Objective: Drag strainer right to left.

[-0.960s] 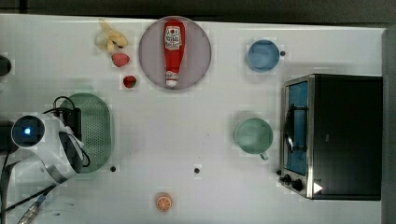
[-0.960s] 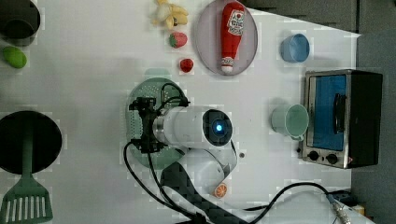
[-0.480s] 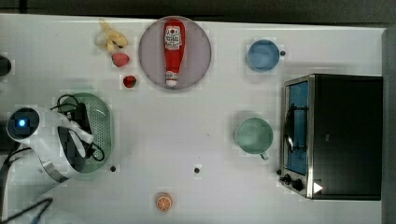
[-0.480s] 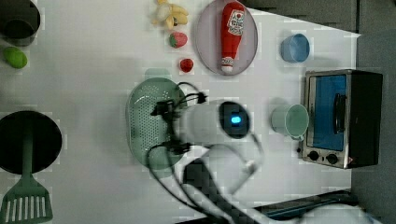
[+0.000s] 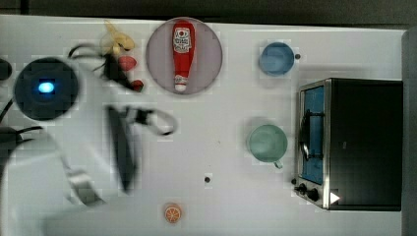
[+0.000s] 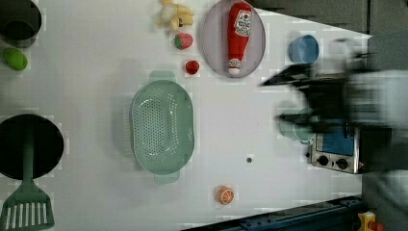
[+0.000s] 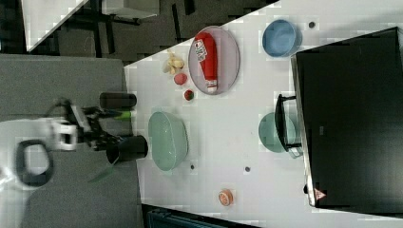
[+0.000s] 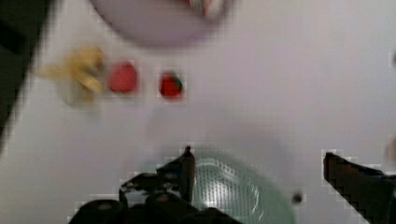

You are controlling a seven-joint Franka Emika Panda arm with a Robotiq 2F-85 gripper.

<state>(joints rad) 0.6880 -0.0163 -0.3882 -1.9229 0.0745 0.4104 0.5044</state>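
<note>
- Top view: the grey plate (image 5: 184,55) holds a red ketchup bottle (image 5: 182,53) that lies flat with the cap toward the table's middle. The blue cup (image 5: 277,58) and the green cup (image 5: 267,143) look empty. The oven (image 5: 351,143) stands at the top view's right. A blurred arm (image 5: 59,147) covers the top view's left side.
- Left view: the strainer (image 6: 162,126) sits on the white table (image 6: 96,72), well to the left view's left of the green cup, with nothing inside; its dotted base is bare. A strawberry (image 6: 192,67) lies between the strainer and the plate. A dark pan (image 6: 29,147) holds the handle of a green spatula (image 6: 26,209). An orange slice (image 6: 224,195) lies alone near the table's edge.
- Right view: the strainer is near the table's edge, empty, close to a black cup (image 7: 127,148).
- Wrist view: the gripper (image 8: 261,175) hangs above the strainer with its fingers (image 8: 187,170) wide apart, holding nothing. Bananas (image 8: 77,74) lie beyond the strainer.
</note>
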